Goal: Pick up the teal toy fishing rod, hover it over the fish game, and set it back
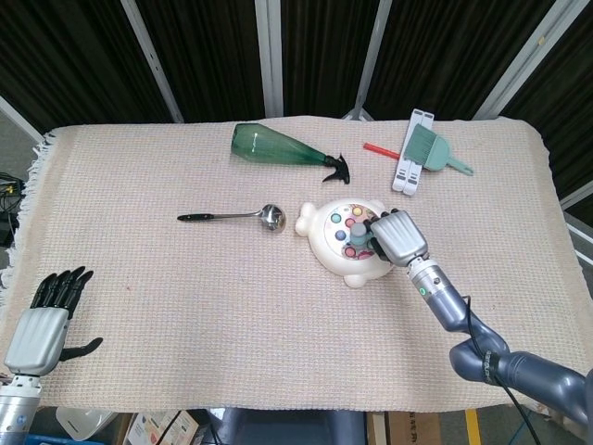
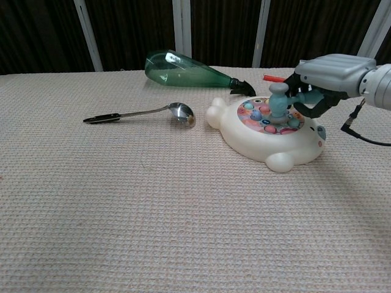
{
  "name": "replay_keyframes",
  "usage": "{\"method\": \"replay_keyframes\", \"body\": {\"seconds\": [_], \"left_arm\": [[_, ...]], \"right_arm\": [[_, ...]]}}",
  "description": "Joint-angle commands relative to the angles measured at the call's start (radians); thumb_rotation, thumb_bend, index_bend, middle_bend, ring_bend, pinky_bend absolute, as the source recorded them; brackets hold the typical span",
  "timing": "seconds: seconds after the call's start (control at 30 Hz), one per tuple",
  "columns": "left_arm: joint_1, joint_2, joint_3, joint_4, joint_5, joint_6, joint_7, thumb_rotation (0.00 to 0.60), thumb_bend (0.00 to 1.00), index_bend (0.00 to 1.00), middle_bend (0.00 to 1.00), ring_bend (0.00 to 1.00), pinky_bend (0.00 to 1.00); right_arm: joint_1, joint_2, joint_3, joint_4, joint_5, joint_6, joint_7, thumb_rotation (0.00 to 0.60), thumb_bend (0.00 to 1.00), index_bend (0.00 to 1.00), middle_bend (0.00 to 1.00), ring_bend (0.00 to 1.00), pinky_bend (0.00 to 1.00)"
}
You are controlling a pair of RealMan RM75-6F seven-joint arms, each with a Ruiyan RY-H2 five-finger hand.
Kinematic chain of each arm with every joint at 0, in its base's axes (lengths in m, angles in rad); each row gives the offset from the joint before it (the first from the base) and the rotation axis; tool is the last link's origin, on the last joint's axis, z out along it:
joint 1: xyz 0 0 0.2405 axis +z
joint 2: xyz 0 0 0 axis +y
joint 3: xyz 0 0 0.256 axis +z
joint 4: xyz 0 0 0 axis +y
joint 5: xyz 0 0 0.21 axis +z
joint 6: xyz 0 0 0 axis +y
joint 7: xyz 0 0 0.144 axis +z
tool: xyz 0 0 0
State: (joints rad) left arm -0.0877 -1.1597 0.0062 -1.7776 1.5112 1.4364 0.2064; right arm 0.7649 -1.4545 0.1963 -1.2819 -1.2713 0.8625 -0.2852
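The cream bear-shaped fish game (image 1: 326,243) (image 2: 256,141) lies right of the table's middle, its round top dotted with coloured round pieces. My right hand (image 1: 398,237) (image 2: 327,74) reaches over it from the right and grips the teal toy fishing rod (image 1: 357,240) (image 2: 279,101). The rod is roughly level, its head over the centre of the game's disc; I cannot tell whether the head touches the disc. My left hand (image 1: 43,321) is held above the table's near left corner, fingers spread, holding nothing; it shows only in the head view.
A green plastic bottle (image 1: 274,147) (image 2: 183,69) lies on its side behind the game. A metal ladle (image 1: 233,216) (image 2: 146,113) lies to the left. A teal and white dustpan set (image 1: 422,151) and a red stick (image 1: 380,149) sit at the back right. A woven mat (image 1: 167,269) covers the table.
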Motion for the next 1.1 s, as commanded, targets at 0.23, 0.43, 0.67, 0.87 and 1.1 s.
{"method": "replay_keyframes", "body": {"seconds": [0.23, 0.43, 0.67, 0.87, 1.1], "left_arm": [[-0.002, -0.001, -0.001, 0.001, -0.006, -0.002, -0.001, 0.600, 0.11, 0.00, 0.00, 0.00, 0.00], [-0.001, 0.000, -0.001, -0.002, -0.003, 0.002, 0.001, 0.600, 0.11, 0.00, 0.00, 0.00, 0.00], [0.002, 0.005, 0.002, -0.011, 0.005, 0.011, 0.007, 0.600, 0.11, 0.00, 0.00, 0.00, 0.00], [0.014, 0.011, 0.007, -0.020, 0.009, 0.029, 0.015, 0.600, 0.11, 0.00, 0.00, 0.00, 0.00], [0.028, 0.016, 0.015, -0.041, 0.022, 0.050, 0.037, 0.600, 0.11, 0.00, 0.00, 0.00, 0.00]], "right_arm": [[0.006, -0.010, -0.009, 0.015, 0.022, -0.001, -0.022, 0.600, 1.00, 1.00, 0.80, 0.72, 0.67], [-0.014, 0.047, 0.000, -0.058, -0.002, 0.056, -0.001, 0.600, 1.00, 1.00, 0.80, 0.72, 0.67], [-0.061, 0.121, -0.003, -0.107, -0.018, 0.114, 0.051, 0.600, 1.00, 1.00, 0.80, 0.72, 0.67], [-0.112, 0.151, -0.053, -0.050, -0.060, 0.127, 0.165, 0.600, 1.00, 1.00, 0.80, 0.72, 0.67], [-0.164, 0.093, -0.116, 0.133, -0.128, 0.150, 0.345, 0.600, 1.00, 1.00, 0.80, 0.72, 0.67]]}}
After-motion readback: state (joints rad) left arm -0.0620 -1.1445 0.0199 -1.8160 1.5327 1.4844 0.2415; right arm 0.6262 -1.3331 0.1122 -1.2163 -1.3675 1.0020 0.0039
